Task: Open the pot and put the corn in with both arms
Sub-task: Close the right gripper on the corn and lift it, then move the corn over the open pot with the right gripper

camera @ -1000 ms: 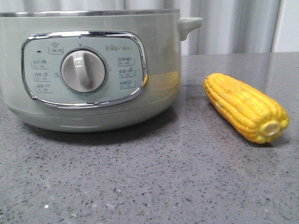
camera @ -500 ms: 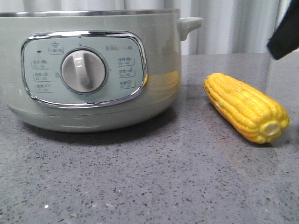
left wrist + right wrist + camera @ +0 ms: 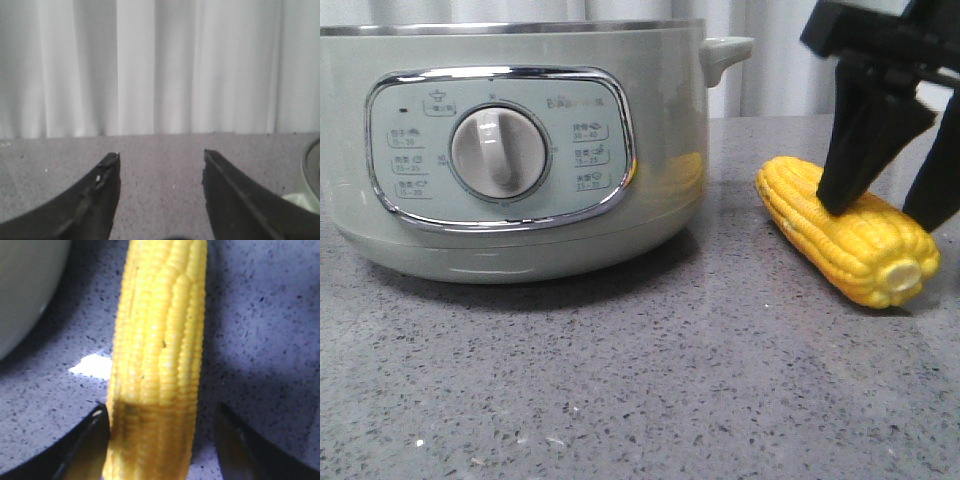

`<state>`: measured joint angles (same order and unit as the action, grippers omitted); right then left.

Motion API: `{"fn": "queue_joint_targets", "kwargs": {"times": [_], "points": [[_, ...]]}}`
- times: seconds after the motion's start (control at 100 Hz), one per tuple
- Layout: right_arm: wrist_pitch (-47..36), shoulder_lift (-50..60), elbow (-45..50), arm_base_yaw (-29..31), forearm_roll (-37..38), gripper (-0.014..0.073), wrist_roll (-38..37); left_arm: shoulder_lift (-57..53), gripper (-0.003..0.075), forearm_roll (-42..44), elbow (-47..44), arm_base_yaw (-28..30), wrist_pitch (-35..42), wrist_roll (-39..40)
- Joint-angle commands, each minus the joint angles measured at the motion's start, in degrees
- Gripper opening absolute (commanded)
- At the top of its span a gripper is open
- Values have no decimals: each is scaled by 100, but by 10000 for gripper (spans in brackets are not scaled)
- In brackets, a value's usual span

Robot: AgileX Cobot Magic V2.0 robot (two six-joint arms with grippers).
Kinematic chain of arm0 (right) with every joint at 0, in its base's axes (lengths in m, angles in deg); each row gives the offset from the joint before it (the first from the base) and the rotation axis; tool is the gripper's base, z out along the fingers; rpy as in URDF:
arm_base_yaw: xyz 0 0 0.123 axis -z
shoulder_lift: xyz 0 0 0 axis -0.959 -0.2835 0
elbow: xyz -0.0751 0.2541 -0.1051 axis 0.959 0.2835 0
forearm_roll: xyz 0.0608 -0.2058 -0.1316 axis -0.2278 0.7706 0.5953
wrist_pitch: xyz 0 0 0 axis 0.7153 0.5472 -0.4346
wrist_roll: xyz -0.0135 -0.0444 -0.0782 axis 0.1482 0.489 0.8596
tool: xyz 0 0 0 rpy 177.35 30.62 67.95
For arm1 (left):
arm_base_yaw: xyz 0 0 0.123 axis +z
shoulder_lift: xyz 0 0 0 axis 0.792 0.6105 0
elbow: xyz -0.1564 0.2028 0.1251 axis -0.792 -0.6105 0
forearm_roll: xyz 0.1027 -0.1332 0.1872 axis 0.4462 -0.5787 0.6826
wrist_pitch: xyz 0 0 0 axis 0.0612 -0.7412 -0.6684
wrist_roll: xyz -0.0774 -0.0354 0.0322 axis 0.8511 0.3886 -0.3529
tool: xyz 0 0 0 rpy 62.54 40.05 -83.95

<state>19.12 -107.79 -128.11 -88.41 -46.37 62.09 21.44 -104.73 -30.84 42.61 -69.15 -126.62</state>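
Note:
The pale sage-green pot [image 3: 520, 150] stands on the left of the table, with its cream dial [image 3: 500, 152] facing me and its top rim in view. The yellow corn [image 3: 845, 230] lies on the table to its right, stub end toward me. My right gripper [image 3: 885, 210] is open and straddles the cob, one finger on each side. In the right wrist view the corn [image 3: 160, 330] lies between the open fingers of the right gripper [image 3: 161, 411]; one finger is close against it and the other stands apart. My left gripper [image 3: 160, 155] is open and empty above bare table.
Grey speckled tabletop [image 3: 650, 380] with white curtains [image 3: 820, 60] behind. The pot's side handle [image 3: 725, 50] sticks out toward the corn. A sliver of the pot's edge [image 3: 312, 175] shows in the left wrist view, and its wall [image 3: 25, 285] shows in the right wrist view.
My right gripper has come down from the upper right into the front view and now straddles the corn. The corn and pot have not moved.

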Motion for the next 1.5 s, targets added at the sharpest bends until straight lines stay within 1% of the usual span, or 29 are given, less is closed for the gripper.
{"fn": "queue_joint_targets", "kwargs": {"times": [0.0, 0.24, 0.31, 0.34, 0.41, 0.46, 0.58, 0.62, 0.69, 0.86, 0.95, 1.08, 1.14, 1.19, 1.26, 1.34, 1.41, 1.49], "points": [[-85, -15, -198, -5, -113, 363, 65, -302, 336, 70, 308, 6, 372, 1], [-85, -232, -198, -5, -111, 361, 65, -1067, 336, 70, 562, 6, 353, 1], [-71, -257, -198, -5, -115, 341, 65, -1241, 336, 70, 562, 6, 332, 1], [-71, -263, -198, -5, -115, 321, 65, -1297, 336, 70, 562, 6, 323, 1], [-71, -263, -198, -5, -115, 246, 95, -1408, 336, 70, 562, 6, 290, 1], [-71, -263, -198, -5, -115, 169, 107, -1476, 336, 70, 562, 6, 269, 1], [-71, -252, -198, -5, -115, 14, 182, -1569, 336, 70, 562, 6, 204, 1], [-71, -233, -198, -5, -115, -28, 208, -1581, 336, 70, 562, 6, 204, 1], [-71, -172, -198, -5, -88, -75, 225, -1635, 336, 70, 562, 6, 204, 1], [-46, 255, -226, 190, 102, -73, 225, -1733, 336, 70, 562, 6, 204, 1], [246, 550, -378, 408, 344, -73, 225, -1768, 336, 70, 562, 6, 204, 1], [766, 958, -830, 877, 560, -73, 225, -1768, 336, 70, 562, 6, 204, 1], [830, 1141, -1100, 1041, 560, -73, 225, -1768, 336, 70, 562, 6, 204, 1], [817, 1252, -1323, 1057, 560, -73, 225, -1768, 336, 70, 562, 6, 204, 1], [755, 1315, -1650, 1000, 327, -73, 366, -1768, 336, 70, 562, 6, 204, 1], [665, 1329, -1963, 810, -253, -73, 772, -1768, 336, 70, 562, 6, 204, 1], [373, 1329, -2117, 526, -758, -73, 1045, -1768, 336, 70, 562, 6, 204, 1], [-83, 1315, -2194, 88, -1081, -73, 1130, -1768, 336, 70, 562, 6, 204, 1]]}}
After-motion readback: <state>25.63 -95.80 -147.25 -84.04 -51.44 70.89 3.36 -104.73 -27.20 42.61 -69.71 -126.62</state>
